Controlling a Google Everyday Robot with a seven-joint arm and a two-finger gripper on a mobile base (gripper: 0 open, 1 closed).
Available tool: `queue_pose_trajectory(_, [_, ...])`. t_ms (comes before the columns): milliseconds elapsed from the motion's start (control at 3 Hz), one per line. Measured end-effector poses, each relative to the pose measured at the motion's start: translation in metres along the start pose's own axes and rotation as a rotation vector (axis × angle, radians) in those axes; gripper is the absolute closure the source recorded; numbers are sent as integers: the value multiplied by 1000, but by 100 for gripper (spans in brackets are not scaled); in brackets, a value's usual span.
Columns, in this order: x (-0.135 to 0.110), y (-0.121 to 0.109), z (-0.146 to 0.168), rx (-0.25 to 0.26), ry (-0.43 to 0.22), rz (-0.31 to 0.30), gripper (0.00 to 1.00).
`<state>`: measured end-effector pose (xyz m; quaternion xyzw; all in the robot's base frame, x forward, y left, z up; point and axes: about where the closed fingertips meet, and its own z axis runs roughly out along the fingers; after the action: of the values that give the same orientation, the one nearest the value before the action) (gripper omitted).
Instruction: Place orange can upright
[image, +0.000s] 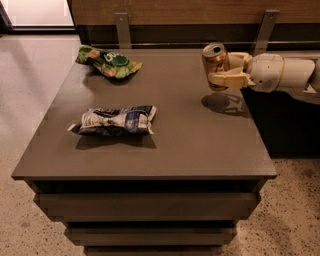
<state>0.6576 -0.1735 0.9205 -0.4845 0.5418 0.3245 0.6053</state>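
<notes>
Orange-gold and glossy, the orange can (215, 64) is a short metal cylinder with brown markings and a silver top. It stands close to upright, its top tipped slightly toward the left, and it hangs just above the right rear part of the table (195, 140). Its dark shadow (222, 103) lies on the tabletop directly below.

The gripper (223, 68) comes in from the right edge and is closed around the can's body. Its cream plastic fingers (229, 79) press against the can's sides, one low in front and the other mostly hidden behind. Behind them the arm (282, 72) is a smooth white rounded tube running off to the right.

The tabletop is a flat, matte grey-brown slab, square-cornered, with stepped layers beneath it. A crumpled blue-and-white snack bag (115, 121) lies flat near the middle left, well apart from the can. A wrinkled green snack bag (107, 62) sits at the far left corner. Behind the table runs a wood panel (190, 11) with two upright metal brackets (121, 29). The floor (295, 210) is speckled stone.
</notes>
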Motion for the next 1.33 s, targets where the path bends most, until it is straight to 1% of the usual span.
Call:
queue_pose_trajectory(333, [22, -28, 3, -7, -9, 34, 100])
queue_pose_trajectory(667, [39, -55, 9, -11, -8, 41, 100])
queue_pose_trajectory(1000, [26, -69, -1, 23, -16, -4, 100])
queue_pose_trajectory(1333, [11, -53, -13, 23, -19, -14, 85])
